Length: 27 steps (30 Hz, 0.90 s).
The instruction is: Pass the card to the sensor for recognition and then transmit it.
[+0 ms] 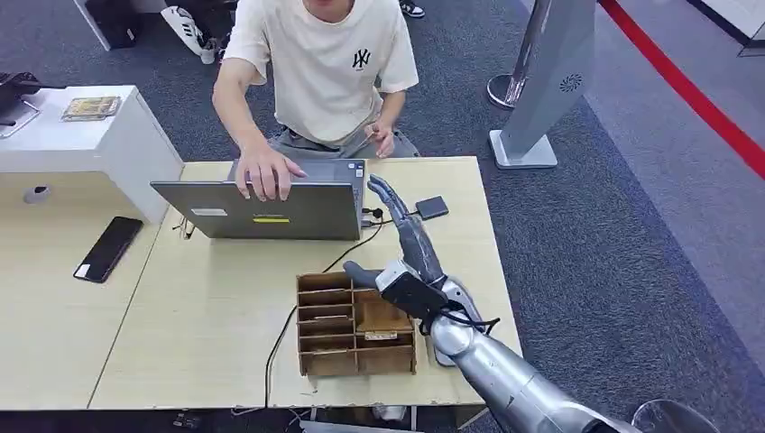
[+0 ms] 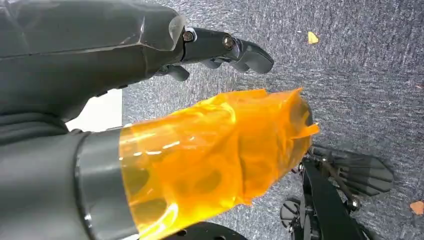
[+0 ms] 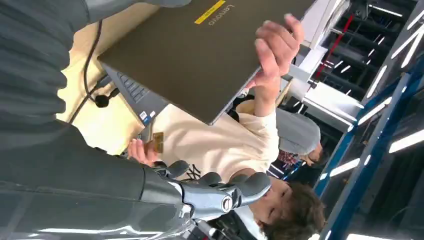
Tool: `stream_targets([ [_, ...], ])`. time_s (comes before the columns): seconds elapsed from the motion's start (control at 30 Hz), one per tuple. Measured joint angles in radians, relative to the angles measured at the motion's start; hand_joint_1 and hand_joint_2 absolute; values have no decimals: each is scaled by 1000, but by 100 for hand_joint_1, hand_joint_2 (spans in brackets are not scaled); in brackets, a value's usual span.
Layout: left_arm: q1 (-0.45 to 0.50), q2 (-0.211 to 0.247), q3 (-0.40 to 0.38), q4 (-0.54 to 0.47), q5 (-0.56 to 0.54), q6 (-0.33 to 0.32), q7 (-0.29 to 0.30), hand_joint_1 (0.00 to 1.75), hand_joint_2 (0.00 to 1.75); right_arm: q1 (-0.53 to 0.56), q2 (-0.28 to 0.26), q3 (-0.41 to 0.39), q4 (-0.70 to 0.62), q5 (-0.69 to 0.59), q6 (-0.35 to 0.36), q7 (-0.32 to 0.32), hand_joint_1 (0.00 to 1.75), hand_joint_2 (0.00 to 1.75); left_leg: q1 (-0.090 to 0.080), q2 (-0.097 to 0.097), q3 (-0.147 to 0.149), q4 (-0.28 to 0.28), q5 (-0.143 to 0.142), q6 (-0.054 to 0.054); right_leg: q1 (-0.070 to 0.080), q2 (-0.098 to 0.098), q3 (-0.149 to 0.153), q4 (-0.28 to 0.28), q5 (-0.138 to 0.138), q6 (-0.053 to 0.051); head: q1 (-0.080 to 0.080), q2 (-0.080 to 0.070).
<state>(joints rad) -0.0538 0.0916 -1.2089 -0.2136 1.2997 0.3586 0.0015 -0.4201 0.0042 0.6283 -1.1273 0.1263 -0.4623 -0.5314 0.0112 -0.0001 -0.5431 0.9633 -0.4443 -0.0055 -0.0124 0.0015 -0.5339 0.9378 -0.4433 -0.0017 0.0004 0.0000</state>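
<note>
"Lenovo" on the laptop lid (image 3: 200,55), "NY" logo on the person's T-shirt (image 1: 361,59)

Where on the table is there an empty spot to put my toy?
Bare table lies left of the wooden organizer, in front of the laptop. It is crowded on the right, where the right hand, cable and small black box sit.

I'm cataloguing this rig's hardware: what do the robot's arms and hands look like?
The right arm is a smooth silver tube with a black wrist block and black cables. The right hand is grey with darker fingers. The left hand is dark grey, its thumb wrapped in orange film.
</note>
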Motion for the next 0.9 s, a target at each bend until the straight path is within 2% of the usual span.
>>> stream_targets([
  [0.13,0,0,0,0,2,-1,0,0,0,16,-15,8,-23,6,19,11,2,175,0,0,0,0,0,0,0,0,0,0,0,0,0,0],
  [0.17,0,0,0,0,2,-1,0,0,0,20,-20,11,-28,8,25,16,23,175,0,0,0,0,0,0,0,0,0,0,0,0,0,0],
  [0.2,0,0,0,0,3,-2,0,0,0,23,-26,17,-34,15,29,19,77,175,0,0,0,0,0,0,0,0,0,0,0,0,0,0],
  [0.23,0,0,0,0,5,-3,0,0,0,26,-31,23,-37,21,31,19,77,175,0,0,0,0,0,0,0,0,0,0,0,0,0,0],
  [0.27,0,0,0,0,5,-3,0,0,0,29,-36,27,-40,25,31,20,131,175,0,0,0,0,0,0,0,0,0,0,0,0,0,0],
  [0.4,0,0,1,0,5,-5,0,0,0,38,-51,36,-51,39,32,27,152,175,0,0,0,0,0,0,0,0,0,0,0,0,0,0],
  [0.63,0,0,7,0,11,-6,0,0,0,55,-79,47,-74,66,19,48,148,175,0,0,0,0,0,0,0,0,0,0,0,0,0,0],
  [0.7,1,0,7,0,12,-7,0,0,0,59,-86,48,-77,86,11,54,129,175,0,0,0,0,0,0,0,0,0,0,0,0,0,0],
  [0.77,1,0,8,0,12,-8,0,0,0,63,-95,50,-79,118,-3,65,124,175,0,0,0,0,0,0,0,0,0,0,0,0,0,0],
  [0.8,1,0,8,0,12,-10,0,0,0,65,-97,51,-79,134,-9,72,93,175,0,0,0,0,0,0,0,0,0,0,0,0,0,0],
  [0.83,1,0,8,0,12,-10,0,0,0,67,-101,52,-79,144,-14,77,89,175,0,0,0,0,0,0,0,0,0,0,0,0,0,0],
  [0.87,1,0,8,0,12,-10,0,0,0,68,-104,53,-79,157,-19,81,87,175,0,0,0,0,0,0,0,0,0,0,0,0,0,0],
  [0.9,1,0,8,0,12,-10,0,0,0,68,-108,55,-78,175,-28,86,103,175,0,0,0,0,0,0,0,0,0,0,0,0,0,0],
])
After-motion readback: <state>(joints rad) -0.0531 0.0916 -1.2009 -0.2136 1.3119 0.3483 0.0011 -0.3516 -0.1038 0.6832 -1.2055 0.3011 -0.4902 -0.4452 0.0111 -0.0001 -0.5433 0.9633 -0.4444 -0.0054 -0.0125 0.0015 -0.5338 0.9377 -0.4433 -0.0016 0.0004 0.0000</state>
